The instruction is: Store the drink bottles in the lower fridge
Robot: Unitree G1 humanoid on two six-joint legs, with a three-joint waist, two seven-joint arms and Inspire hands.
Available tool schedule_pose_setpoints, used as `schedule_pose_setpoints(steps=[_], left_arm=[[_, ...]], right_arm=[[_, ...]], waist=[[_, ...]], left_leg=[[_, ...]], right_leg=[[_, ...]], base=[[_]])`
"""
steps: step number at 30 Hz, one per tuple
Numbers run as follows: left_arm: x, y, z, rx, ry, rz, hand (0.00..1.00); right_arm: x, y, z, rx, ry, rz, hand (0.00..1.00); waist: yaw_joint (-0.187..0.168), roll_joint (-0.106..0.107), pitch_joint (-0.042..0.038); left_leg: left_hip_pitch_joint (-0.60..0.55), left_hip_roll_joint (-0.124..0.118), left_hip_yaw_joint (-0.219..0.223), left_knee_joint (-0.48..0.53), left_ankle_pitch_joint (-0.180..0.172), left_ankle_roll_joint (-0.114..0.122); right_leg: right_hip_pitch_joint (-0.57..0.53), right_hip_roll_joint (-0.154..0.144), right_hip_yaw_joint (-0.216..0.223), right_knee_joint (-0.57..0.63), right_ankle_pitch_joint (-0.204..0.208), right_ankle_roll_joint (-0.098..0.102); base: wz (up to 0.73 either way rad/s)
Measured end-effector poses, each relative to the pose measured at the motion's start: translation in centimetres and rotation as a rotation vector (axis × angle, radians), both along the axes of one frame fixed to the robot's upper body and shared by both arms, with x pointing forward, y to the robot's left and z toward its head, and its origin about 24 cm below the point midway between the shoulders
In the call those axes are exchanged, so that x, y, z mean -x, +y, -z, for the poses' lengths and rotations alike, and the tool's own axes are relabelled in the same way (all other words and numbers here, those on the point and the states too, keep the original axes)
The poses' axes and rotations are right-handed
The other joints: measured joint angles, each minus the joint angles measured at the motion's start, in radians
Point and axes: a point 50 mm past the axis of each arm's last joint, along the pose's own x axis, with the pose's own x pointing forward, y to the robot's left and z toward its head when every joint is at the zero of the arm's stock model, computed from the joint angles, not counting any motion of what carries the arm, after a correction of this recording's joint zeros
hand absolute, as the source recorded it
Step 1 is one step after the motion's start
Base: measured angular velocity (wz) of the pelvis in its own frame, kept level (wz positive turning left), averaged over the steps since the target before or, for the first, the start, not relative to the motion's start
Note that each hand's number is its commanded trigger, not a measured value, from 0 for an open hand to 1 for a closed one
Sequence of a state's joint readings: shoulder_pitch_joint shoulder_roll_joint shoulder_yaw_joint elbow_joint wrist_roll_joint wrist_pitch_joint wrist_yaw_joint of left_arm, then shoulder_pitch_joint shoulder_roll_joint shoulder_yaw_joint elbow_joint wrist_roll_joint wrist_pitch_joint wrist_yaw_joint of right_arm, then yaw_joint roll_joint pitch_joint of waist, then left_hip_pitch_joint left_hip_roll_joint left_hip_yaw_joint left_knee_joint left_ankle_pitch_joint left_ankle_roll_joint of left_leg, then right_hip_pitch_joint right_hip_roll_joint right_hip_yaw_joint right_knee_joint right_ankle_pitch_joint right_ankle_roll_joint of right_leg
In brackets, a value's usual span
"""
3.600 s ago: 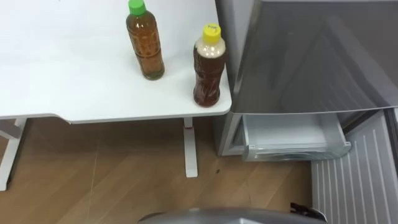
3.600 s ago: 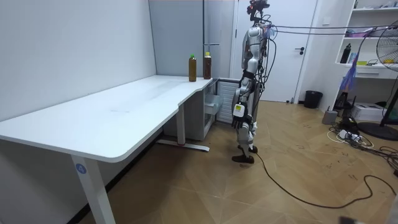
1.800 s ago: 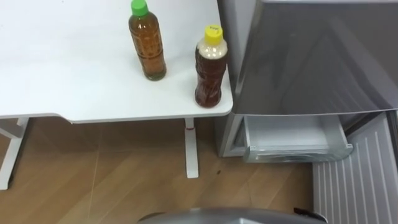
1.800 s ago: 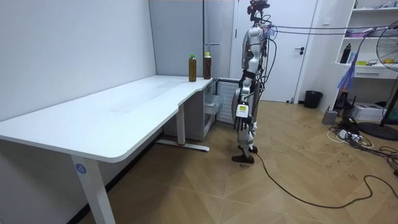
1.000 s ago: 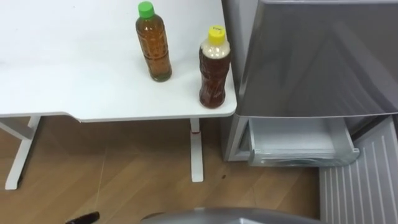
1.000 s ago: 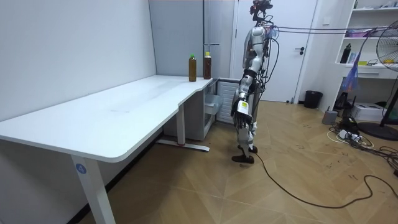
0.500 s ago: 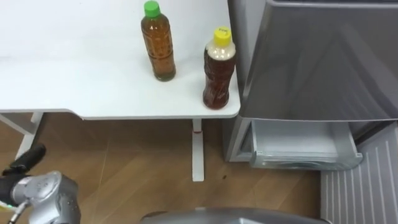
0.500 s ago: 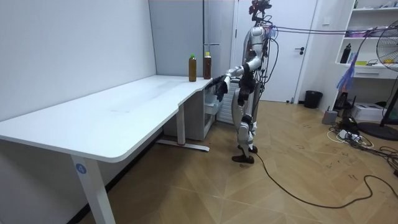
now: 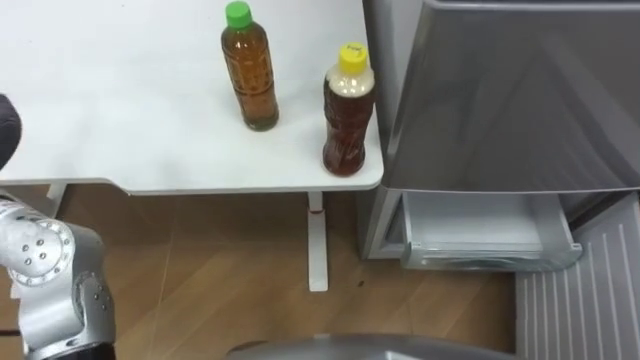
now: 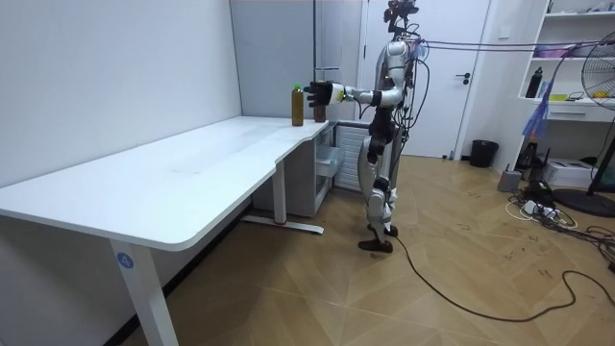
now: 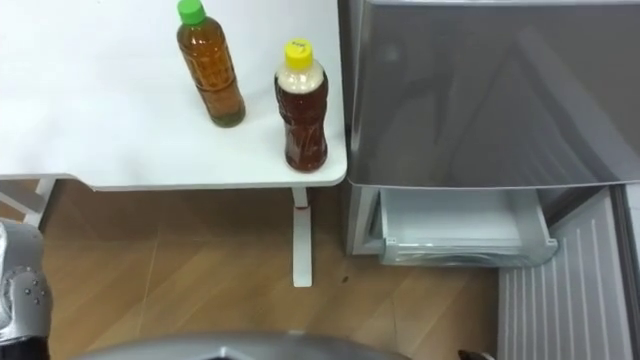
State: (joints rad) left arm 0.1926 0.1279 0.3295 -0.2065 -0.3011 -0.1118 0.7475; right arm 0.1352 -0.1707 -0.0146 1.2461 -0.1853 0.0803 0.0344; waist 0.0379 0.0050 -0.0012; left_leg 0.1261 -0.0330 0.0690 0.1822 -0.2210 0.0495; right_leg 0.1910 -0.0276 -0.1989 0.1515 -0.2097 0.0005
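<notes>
We hold our left hand out over the white table, spread open, because both drinks, the green-capped bottle and the yellow-capped bottle, stand at its corner beside the fridge, whose lower drawer sits open for them.

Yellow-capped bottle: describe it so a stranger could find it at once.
The white table meets the grey fridge on its right. At that corner stand two bottles; the yellow-capped bottle is the one nearer the fridge. It holds a darker drink than the green-capped bottle.
</notes>
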Motion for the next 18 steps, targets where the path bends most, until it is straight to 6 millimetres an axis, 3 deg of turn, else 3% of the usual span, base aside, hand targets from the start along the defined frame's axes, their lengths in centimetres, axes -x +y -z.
schedule_pose_setpoints(steps=[2, 6, 12, 18], left_arm=[[-0.8, -1.0, -0.6, -0.019, -0.026, 0.095, 0.00], [-2.1, -3.4, -2.0, -0.060, -0.085, 0.318, 0.00], [-3.8, -5.8, -4.7, -0.130, -0.204, 0.545, 0.00], [-4.4, -9.4, -5.6, -0.181, -0.240, 0.835, 0.00]], right_arm=[[-0.2, 0.1, 0.0, -0.003, -0.005, -0.001, 0.00], [-0.8, 0.1, 0.0, -0.005, -0.019, -0.004, 0.00], [-1.1, -0.1, 0.0, -0.008, -0.032, -0.009, 0.00], [-1.1, -0.2, -0.1, -0.003, -0.036, -0.005, 0.00]], waist=[[-0.013, -0.001, 0.0011], [-0.027, 0.001, 0.0109], [-0.047, 0.002, 0.0119], [-0.072, 0.004, 0.0107]], left_leg=[[-0.010, -0.001, -0.010, 0.007, 0.000, 0.000], [-0.012, -0.001, -0.011, 0.007, 0.000, 0.000], [-0.026, -0.001, -0.013, 0.016, 0.000, 0.000], [-0.031, 0.000, -0.010, 0.015, 0.000, 0.000]], right_leg=[[-0.001, -0.001, -0.008, 0.000, 0.000, 0.000], [-0.005, 0.001, 0.003, 0.000, 0.000, 0.000], [-0.019, 0.000, 0.003, 0.000, 0.000, 0.000], [-0.027, 0.001, 0.004, 0.000, 0.000, 0.000]], base=[[0.15], [0.01], [0.01], [-0.02]])
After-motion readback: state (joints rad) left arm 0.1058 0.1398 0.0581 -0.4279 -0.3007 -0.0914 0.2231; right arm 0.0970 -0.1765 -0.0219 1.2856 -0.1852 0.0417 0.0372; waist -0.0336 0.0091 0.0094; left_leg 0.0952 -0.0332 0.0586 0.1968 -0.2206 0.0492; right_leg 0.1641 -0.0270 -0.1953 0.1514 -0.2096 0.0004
